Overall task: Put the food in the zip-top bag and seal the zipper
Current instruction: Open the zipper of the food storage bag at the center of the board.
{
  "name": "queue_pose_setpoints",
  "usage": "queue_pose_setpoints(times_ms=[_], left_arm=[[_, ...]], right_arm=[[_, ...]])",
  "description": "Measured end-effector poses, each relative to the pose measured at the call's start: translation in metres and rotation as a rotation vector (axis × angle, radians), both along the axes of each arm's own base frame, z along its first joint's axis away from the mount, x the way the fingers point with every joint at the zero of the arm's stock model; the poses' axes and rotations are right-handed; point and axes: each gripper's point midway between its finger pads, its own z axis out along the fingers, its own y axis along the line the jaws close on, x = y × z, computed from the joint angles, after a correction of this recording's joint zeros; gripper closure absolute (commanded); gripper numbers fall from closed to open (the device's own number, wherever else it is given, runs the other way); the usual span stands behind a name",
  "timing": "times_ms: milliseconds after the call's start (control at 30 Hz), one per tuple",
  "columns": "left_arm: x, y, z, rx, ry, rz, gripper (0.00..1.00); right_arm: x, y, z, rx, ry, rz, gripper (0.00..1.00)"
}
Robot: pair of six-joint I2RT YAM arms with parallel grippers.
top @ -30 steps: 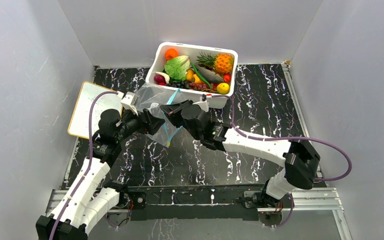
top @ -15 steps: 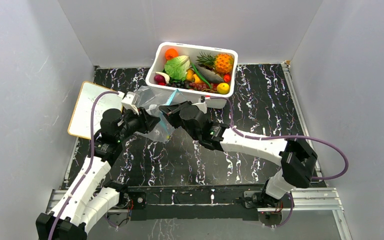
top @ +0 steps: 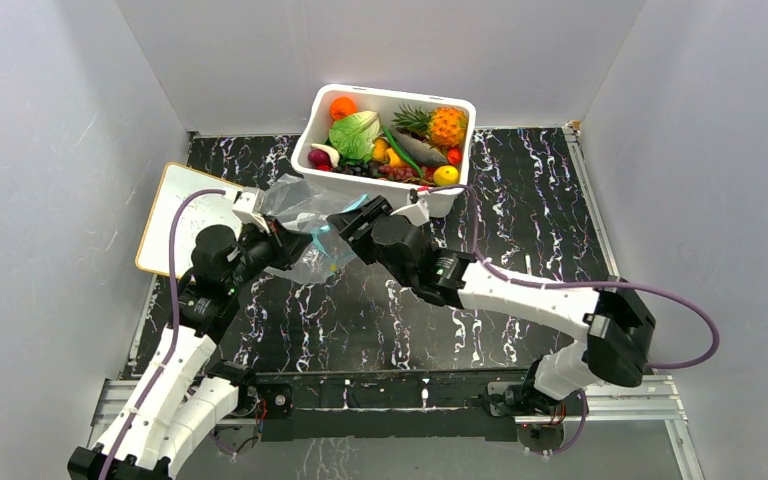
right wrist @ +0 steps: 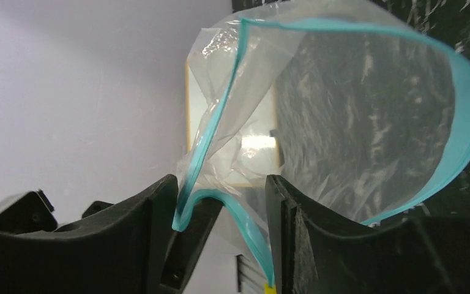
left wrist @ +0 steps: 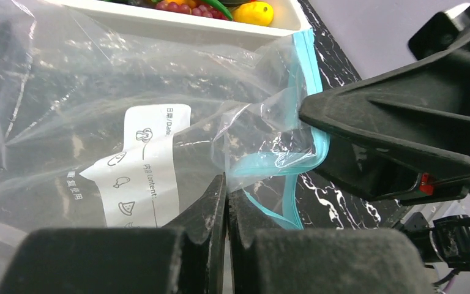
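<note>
The clear zip-top bag [top: 305,222] hangs between my two grippers, just in front of the tub, with its mouth gaping. My left gripper [left wrist: 226,184] is shut on a fold of the bag's plastic [left wrist: 98,110] just below the teal zipper [left wrist: 305,73]. In the overhead view the left gripper [top: 288,244] is at the bag's left side. My right gripper [right wrist: 220,193] stands open, and a loop of the zipper [right wrist: 232,208] lies loosely between its fingers [right wrist: 284,208]. The food [top: 445,125] is all in the white tub: pineapple, cabbage, orange and yellow fruit.
The white tub [top: 312,128] stands at the back centre against the wall. A white board with a tan rim [top: 170,215] lies at the left edge of the black marbled table [top: 520,210]. Grey walls close in three sides.
My left gripper has shut on the bag. My right gripper has opened and let go of the rim. The bag has shifted a little leftward.
</note>
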Motion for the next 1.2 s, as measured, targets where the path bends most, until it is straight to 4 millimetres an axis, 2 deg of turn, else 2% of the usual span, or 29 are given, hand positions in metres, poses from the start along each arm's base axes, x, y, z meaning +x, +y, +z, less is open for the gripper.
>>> queue_pose_setpoints(times_ms=[167,300,467,600,867,933,967,1100,1133,1200], left_arm=[[-0.005,-0.004,-0.002,-0.033,0.033,-0.014,1.00],[-0.009,-0.006,0.001,-0.060,0.045,-0.020,1.00],[-0.014,-0.009,0.006,-0.089,0.045,-0.035,1.00],[-0.021,-0.012,0.009,-0.110,0.041,-0.066,1.00],[-0.034,-0.021,0.000,-0.121,0.060,-0.144,1.00],[-0.036,-0.023,0.001,-0.124,0.058,-0.161,1.00],[-0.037,-0.024,0.002,-0.126,0.057,-0.169,1.00],[-0.039,-0.026,0.004,-0.131,0.051,-0.189,1.00],[-0.039,-0.026,0.004,-0.132,0.052,-0.191,0.95],[-0.039,-0.026,0.003,-0.131,0.056,-0.189,0.69]], right_arm=[[-0.011,-0.029,0.004,-0.169,-0.082,0.030,0.43],[-0.025,-0.063,0.006,-0.267,-0.150,0.052,0.41],[-0.039,-0.091,0.001,-0.334,-0.188,0.070,0.41],[-0.037,-0.099,-0.013,-0.370,-0.178,0.082,0.41],[-0.007,-0.102,-0.035,-0.410,-0.110,0.091,0.43],[-0.005,-0.102,-0.041,-0.415,-0.096,0.103,0.50],[-0.004,-0.102,-0.043,-0.416,-0.089,0.111,0.56],[-0.003,-0.100,-0.049,-0.432,-0.085,0.138,0.94],[-0.004,-0.100,-0.050,-0.434,-0.086,0.144,1.00],[-0.004,-0.099,-0.048,-0.430,-0.090,0.150,1.00]])
